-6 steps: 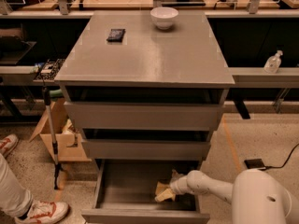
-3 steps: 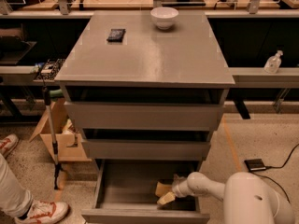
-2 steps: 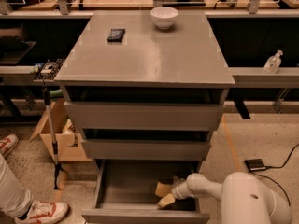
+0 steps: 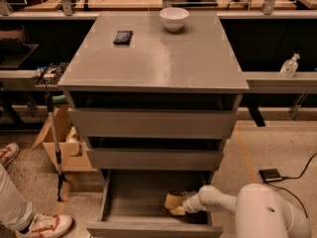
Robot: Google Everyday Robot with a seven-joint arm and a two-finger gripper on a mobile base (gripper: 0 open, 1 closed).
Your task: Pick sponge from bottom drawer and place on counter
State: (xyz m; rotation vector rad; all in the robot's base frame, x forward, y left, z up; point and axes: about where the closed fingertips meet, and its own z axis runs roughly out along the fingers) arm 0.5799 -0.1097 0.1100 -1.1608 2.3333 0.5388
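Bottom drawer stands pulled out. It holds the sponge, which lies right of centre on the tray floor (one edge bent up). The counter carries a white bowl at its far edge and a small black object far left. The two upper drawers sit directly above. The gripper reaches in from the right and meets the sponge's near edge; whether it grasps the sponge cannot be told.
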